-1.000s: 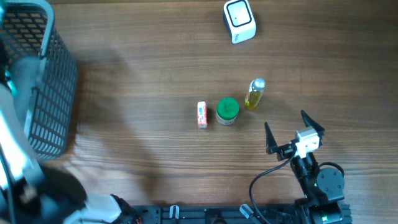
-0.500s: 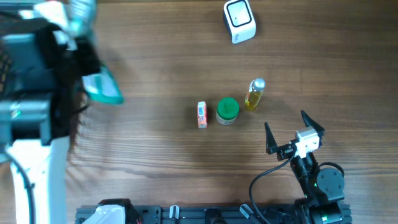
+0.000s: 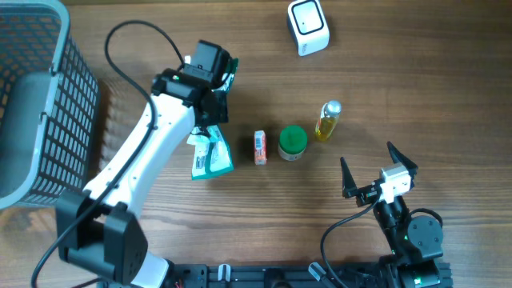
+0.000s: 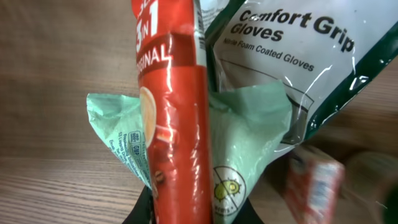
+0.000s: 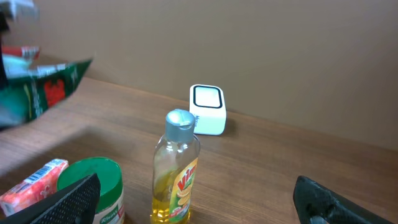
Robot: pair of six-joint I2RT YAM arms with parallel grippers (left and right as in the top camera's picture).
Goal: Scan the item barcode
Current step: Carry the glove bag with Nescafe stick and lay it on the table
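Overhead shows the left fingers (image 3: 210,124) clamped on the glove packet (image 3: 211,158) at their 6 o'clock, right fingers (image 3: 374,170) spread wide at the worktop's (image 3: 160,232) 5 o'clock.

basket (image 3: 74,124) far left, scanner (image 3: 308,28) behind bottle (image 3: 327,122)

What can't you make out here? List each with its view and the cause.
- Barcodes: none readable in any view; too small overhead.
- Left pincer fingertips: left wrist view, covered by the red foil sachet and white-and-green gloves bag.
- Small orange carton: blurred, left wrist view.
- Grey mesh basket: cut by overhead's left edge.
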